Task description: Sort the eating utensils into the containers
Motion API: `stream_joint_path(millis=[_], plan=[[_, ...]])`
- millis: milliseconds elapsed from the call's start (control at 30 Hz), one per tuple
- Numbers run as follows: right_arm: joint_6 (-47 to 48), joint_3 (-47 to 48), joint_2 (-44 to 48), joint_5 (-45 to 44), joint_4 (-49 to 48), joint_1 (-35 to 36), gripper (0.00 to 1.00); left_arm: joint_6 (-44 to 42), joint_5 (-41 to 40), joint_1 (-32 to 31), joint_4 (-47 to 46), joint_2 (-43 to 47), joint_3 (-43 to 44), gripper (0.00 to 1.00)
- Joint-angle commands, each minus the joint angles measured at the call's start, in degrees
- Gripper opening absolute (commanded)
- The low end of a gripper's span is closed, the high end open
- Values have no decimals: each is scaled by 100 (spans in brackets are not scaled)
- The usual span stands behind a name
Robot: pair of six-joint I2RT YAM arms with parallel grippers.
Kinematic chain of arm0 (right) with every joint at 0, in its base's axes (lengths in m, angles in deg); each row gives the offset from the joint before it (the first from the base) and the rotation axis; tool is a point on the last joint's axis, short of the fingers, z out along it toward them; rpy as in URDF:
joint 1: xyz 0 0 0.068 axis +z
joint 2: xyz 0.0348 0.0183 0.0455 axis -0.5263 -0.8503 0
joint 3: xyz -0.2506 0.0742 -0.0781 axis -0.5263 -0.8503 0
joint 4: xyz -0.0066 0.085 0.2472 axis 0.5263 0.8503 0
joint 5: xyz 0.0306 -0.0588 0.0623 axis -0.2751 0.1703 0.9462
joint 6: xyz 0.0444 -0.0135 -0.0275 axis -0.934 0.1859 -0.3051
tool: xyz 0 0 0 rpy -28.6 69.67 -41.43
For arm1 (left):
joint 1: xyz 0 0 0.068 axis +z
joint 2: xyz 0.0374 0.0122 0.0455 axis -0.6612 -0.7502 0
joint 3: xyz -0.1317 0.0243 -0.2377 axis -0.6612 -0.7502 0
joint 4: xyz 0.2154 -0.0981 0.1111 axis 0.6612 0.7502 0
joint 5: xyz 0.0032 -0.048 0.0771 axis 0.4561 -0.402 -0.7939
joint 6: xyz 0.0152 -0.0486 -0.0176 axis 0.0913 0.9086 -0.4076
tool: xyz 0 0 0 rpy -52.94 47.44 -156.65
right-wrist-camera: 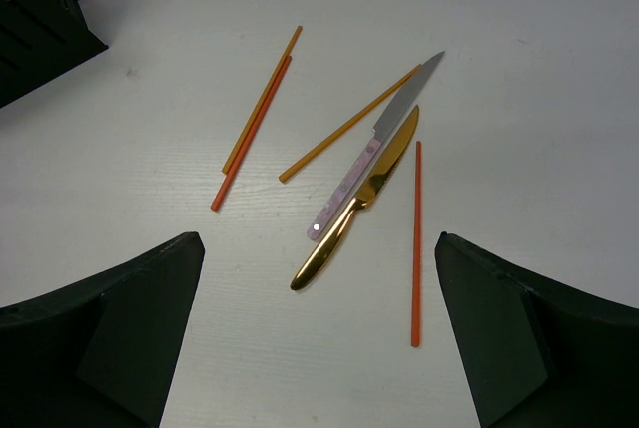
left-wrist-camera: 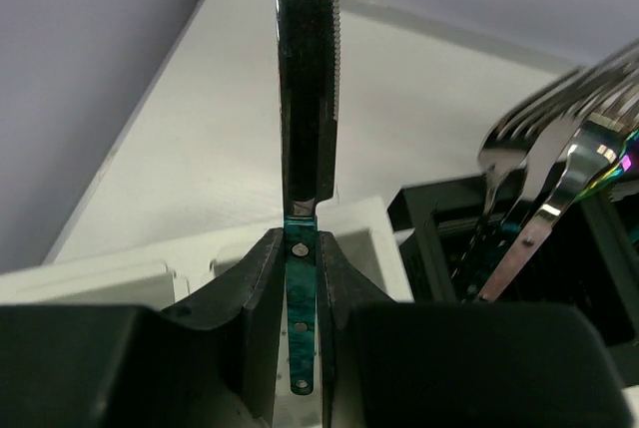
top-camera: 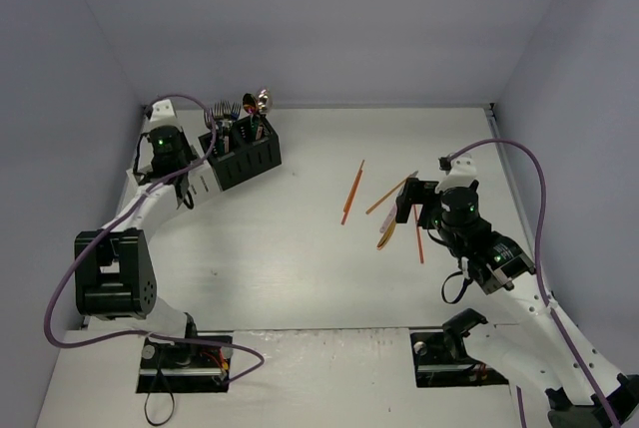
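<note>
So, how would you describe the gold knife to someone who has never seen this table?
On the right half of the white table, orange sticks lie scattered. Among them two knives lie side by side. The gold knife is gold all over; the pink-handled knife beside it has a silver blade.

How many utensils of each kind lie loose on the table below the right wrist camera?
Orange sticks: 4
Knives: 2, the pink-handled knife and the gold knife
Total: 6

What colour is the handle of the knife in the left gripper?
Marbled teal knife handle; clearest in left wrist view.
</note>
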Motion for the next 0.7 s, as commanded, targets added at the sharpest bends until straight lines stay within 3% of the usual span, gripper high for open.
stream_joint_path(millis=[0, 200, 300, 500, 667], plan=[[-53, 64, -6, -95, -232, -32, 100, -45, 77, 33, -369, 539, -120, 13], [-25, 27, -3, 19, -231, -41, 100, 15, 217, 15, 529, 821, 66, 44], [1, 87, -4, 39, -223, -32, 100, 92, 243, 7, 1049, 1068, 189, 52], [52, 133, -103, 12, -231, -41, 100, 382, 607, -87, 2629, 1449, 894, 57], [-127, 121, -248, -136, -216, -52, 100, 591, 859, -889, 3401, 1568, 1218, 57]])
